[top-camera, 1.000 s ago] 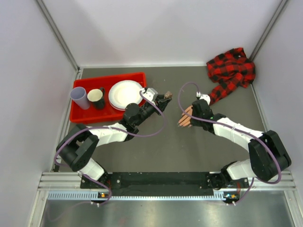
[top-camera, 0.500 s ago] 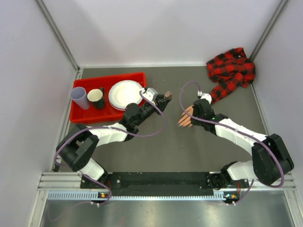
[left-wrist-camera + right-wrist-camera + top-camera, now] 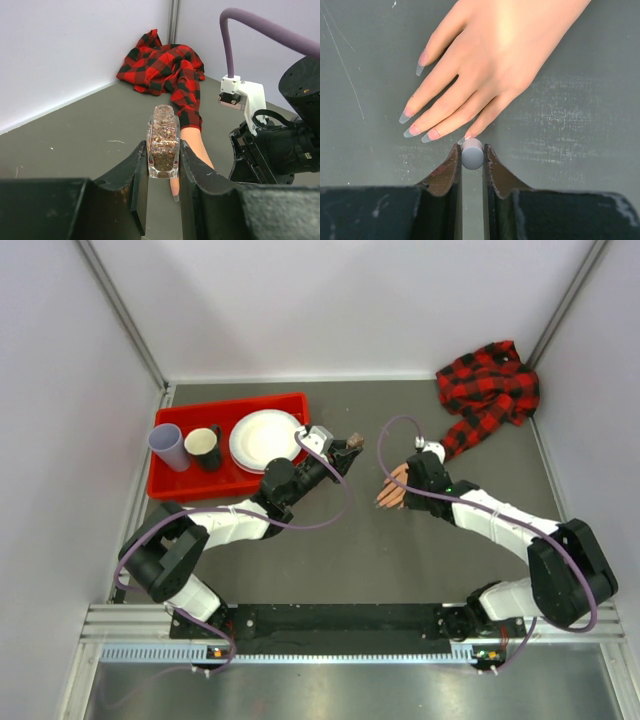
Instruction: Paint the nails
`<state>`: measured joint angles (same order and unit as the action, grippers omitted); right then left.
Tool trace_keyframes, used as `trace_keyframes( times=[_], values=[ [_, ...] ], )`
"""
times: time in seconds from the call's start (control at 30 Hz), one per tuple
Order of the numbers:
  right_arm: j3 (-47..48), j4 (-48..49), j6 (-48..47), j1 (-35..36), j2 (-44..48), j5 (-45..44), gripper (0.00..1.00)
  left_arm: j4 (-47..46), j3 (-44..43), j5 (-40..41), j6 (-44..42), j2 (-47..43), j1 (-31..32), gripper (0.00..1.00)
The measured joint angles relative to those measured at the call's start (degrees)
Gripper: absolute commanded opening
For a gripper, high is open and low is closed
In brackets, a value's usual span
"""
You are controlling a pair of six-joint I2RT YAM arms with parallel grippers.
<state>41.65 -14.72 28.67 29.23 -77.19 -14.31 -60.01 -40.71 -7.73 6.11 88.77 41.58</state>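
The peach mannequin hand (image 3: 500, 45) lies flat on the grey table, its long clear nails (image 3: 404, 118) pointing at my right gripper. My right gripper (image 3: 472, 152) is shut on a round grey brush cap (image 3: 472, 155), which sits right over the little finger's nail (image 3: 462, 141). In the top view the right gripper (image 3: 405, 490) covers the mannequin hand (image 3: 390, 492). My left gripper (image 3: 163, 160) is shut on an uncapped clear bottle of glittery polish (image 3: 163, 142), held upright to the left of the hand. The left gripper (image 3: 350, 445) is raised in the top view.
A red-and-black plaid shirt (image 3: 490, 390) is heaped at the back right, its sleeve running to the mannequin's wrist. A red tray (image 3: 230, 478) at the back left holds a white plate (image 3: 265, 438), a grey cup (image 3: 168, 445) and a dark cup (image 3: 203, 447).
The right arm has shifted very slightly over the mannequin hand. The left arm and its bottle have not moved.
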Motion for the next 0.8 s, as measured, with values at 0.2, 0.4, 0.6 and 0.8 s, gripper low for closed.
trace_keyframes(
  times=[0.2, 0.4, 0.6, 0.8],
  values=[
    [0.0, -0.2, 0.0, 0.0, -0.9, 0.7, 0.00, 0.0, 0.0, 0.0, 0.0, 0.0, 0.0, 0.00],
    [0.1, -0.1, -0.1, 0.0, -2.4, 1.0, 0.00, 0.0, 0.0, -0.2, 0.0, 0.0, 0.0, 0.00],
    [0.2, 0.2, -0.1, 0.0, -2.8, 1.1, 0.00, 0.0, 0.0, -0.2, 0.0, 0.0, 0.0, 0.00],
    [0.2, 0.8, -0.1, 0.0, -2.7, 1.2, 0.00, 0.0, 0.0, -0.2, 0.0, 0.0, 0.0, 0.00]
  ],
)
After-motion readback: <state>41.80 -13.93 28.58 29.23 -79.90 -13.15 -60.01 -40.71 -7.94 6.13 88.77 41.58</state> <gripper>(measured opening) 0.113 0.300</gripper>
